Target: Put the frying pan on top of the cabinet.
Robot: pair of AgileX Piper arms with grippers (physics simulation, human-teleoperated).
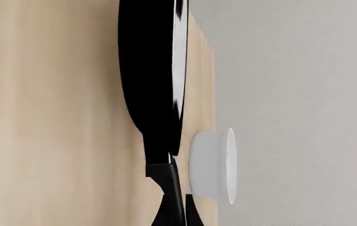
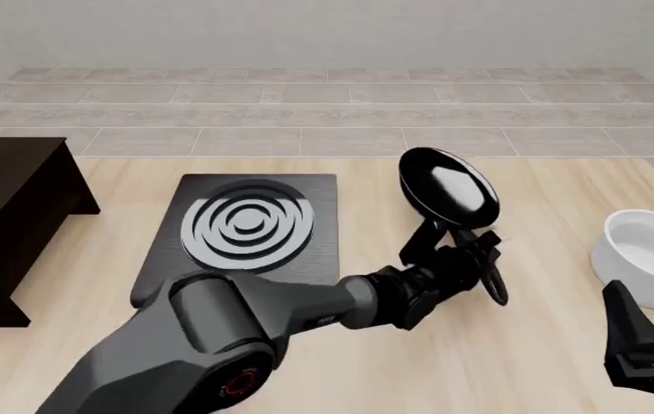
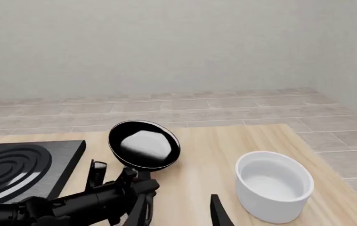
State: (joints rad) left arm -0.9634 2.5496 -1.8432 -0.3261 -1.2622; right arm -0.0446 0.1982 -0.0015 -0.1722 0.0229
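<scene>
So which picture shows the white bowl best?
The right wrist view: the white bowl sits whole and close, its hollow inside visible. The front view cuts it off at the picture's edge. The left wrist view shows only its side.

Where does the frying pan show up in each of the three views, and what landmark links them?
Front view: the frying pan sits right of centre, held by the left gripper, right of the stove plate.
Left wrist view: it fills the middle, seen edge-on.
Right wrist view: it is left of centre.
Shared landmark: the white bowl beside it.
</scene>
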